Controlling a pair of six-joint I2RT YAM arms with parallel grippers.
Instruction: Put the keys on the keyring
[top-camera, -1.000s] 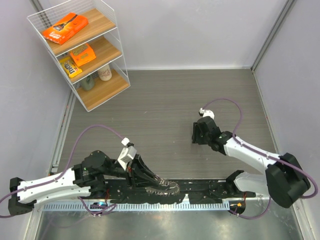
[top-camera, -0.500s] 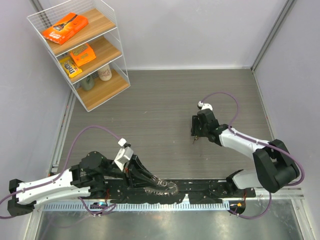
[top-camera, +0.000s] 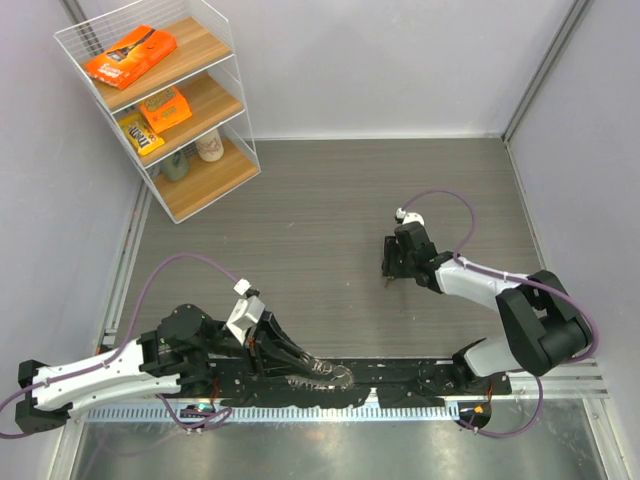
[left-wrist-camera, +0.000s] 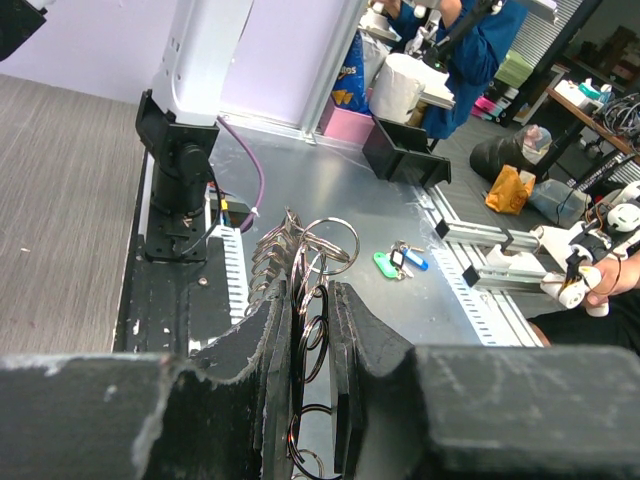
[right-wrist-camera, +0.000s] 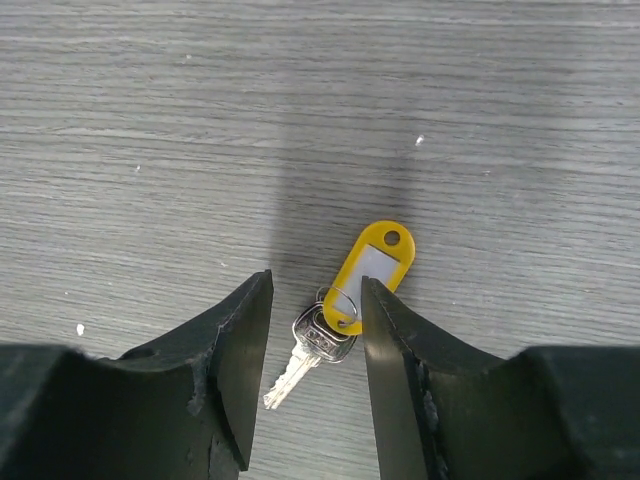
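My right gripper (right-wrist-camera: 315, 292), jaws apart, hangs over the keys (right-wrist-camera: 318, 340) on the table (right-wrist-camera: 150, 100) (long axis slanting across my gap); my left gripper (left-wrist-camera: 312, 300), nearly closed, clamps the keyring (left-wrist-camera: 285, 250).

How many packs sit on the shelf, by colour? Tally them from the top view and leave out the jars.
Orange: 2 (orange bag, orange box)
Yellow: 1 (yellow bag)
Total: 3
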